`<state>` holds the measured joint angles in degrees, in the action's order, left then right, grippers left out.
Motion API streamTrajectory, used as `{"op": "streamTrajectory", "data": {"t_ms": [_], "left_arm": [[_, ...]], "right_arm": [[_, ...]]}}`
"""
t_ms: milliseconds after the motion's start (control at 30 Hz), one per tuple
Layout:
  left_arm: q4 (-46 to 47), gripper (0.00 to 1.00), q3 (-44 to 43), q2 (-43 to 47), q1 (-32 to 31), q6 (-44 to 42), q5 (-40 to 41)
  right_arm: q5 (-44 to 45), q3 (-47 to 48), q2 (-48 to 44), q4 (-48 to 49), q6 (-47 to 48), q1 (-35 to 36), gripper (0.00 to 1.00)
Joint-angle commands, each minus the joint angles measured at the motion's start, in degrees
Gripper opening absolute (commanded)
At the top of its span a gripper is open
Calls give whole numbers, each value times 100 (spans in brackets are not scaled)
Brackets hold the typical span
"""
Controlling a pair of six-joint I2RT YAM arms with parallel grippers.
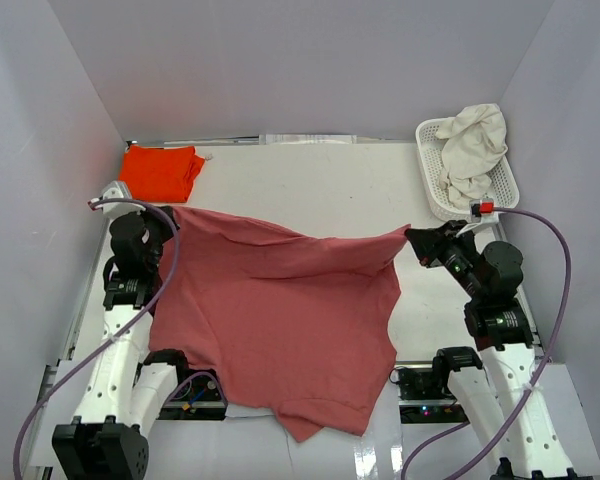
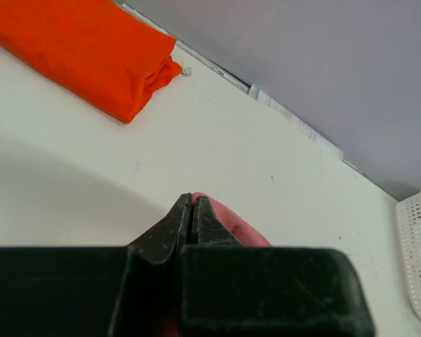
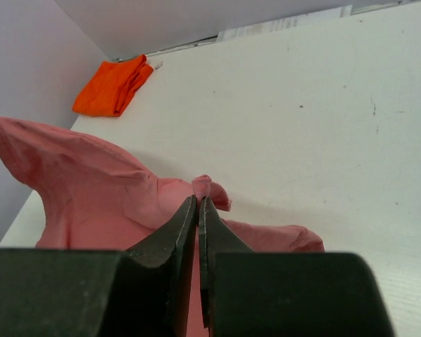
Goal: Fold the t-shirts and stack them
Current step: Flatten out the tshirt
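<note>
Cloth hangs stretched between our two hands: we hold the dusty rose-red t-shirt above the middle of the surface, its lower hem drooping toward 6 o'clock past the near edge. Our left hand is pinched tight on a top corner at 9 o'clock, and our right hand is clamped on the other at 3 o'clock. The orange-red t-shirt lies folded at 11 o'clock. The cream-white t-shirt sits crumpled in the basket at 1 o'clock.
</note>
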<state>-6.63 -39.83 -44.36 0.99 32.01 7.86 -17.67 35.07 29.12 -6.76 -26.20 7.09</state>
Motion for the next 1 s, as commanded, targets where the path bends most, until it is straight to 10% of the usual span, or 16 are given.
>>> {"op": "streamTrajectory", "data": {"t_ms": [0, 967], "left_arm": [[750, 0, -112, -274, -3, -10, -92], [3142, 0, -2264, -5564, -424, -397, -540]], "right_arm": [[123, 35, 102, 509, 220, -15, 8], [150, 3530, 6508, 554, 1565, -76, 8]]}}
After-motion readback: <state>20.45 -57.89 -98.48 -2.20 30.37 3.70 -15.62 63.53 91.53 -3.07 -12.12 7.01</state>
